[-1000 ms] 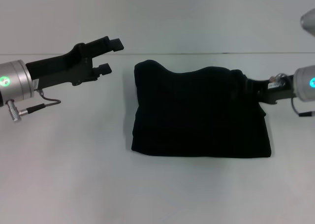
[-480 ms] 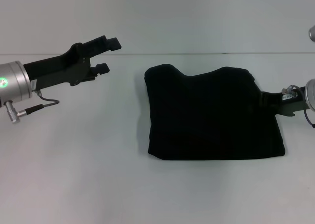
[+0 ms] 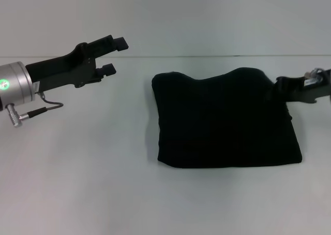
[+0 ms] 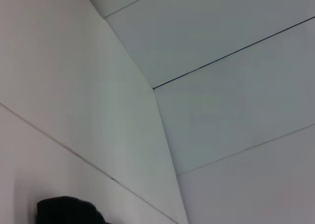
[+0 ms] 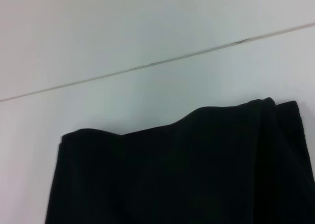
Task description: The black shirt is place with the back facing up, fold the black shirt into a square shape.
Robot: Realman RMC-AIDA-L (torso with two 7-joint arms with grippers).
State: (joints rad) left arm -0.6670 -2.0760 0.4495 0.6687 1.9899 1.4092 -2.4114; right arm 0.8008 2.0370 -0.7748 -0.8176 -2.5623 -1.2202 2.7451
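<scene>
White tabletop (image 3: 77,183) fills the scene, met at the far side by a pale wall. At the 9 o'clock side of the head view, the left gripper (image 3: 115,55) is held above the table with its two fingers parted and nothing between them, well apart from the cloth. At 3 o'clock, the right gripper (image 3: 286,89) is seen at the far right corner of the black shirt (image 3: 225,121), touching its edge; whether its fingers are closed on the cloth cannot be told, since dark fingers merge with dark fabric. The shirt is laid flat as a folded, roughly rectangular bundle, right of the table's middle, its far edge wavy and its near edge straighter. No lettering is visible on it.
</scene>
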